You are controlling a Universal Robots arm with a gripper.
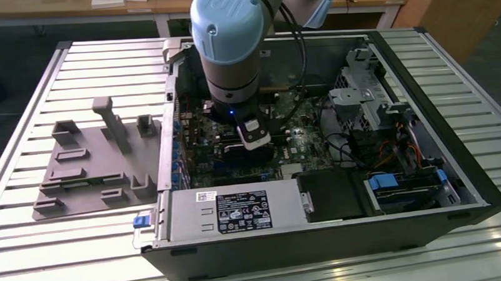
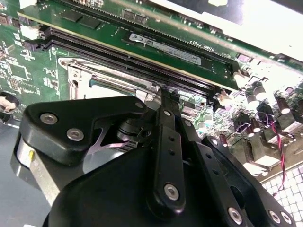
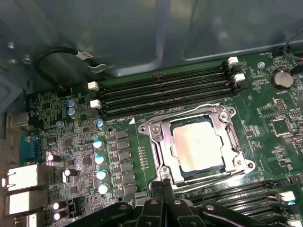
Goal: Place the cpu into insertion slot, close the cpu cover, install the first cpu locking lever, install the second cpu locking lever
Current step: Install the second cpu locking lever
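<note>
1. The arm (image 1: 228,47) reaches down into the open computer case (image 1: 319,194). Its wrist hides the middle of the green motherboard (image 1: 300,132) in the exterior view, so the socket cannot be made out there.
2. In the first wrist view the cpu (image 3: 198,144) lies flat in the insertion slot (image 3: 161,146), its dull silver top showing through the window of the cpu cover (image 3: 233,137), which is down over it.
3. The gripper (image 3: 163,187) sits at the near edge of the socket, fingers narrow, pressed together, holding nothing I can see. The tips are close to a thin locking lever (image 3: 208,182) running along that edge; contact cannot be judged.
4. In the second wrist view the black gripper body blocks most of the socket; a corner of the metal frame (image 2: 83,75) shows past it.
5. Writing: a white and black label on the power supply (image 1: 236,213) and a strip label on a memory module (image 2: 165,47); neither is readable.
6. The case lies on a ribbed metal table (image 1: 37,248). A grey fixture plate (image 1: 93,165) sits at the exterior view's left. A wooden bench (image 1: 104,11) stands beyond, cut off at the frame edge.
</note>
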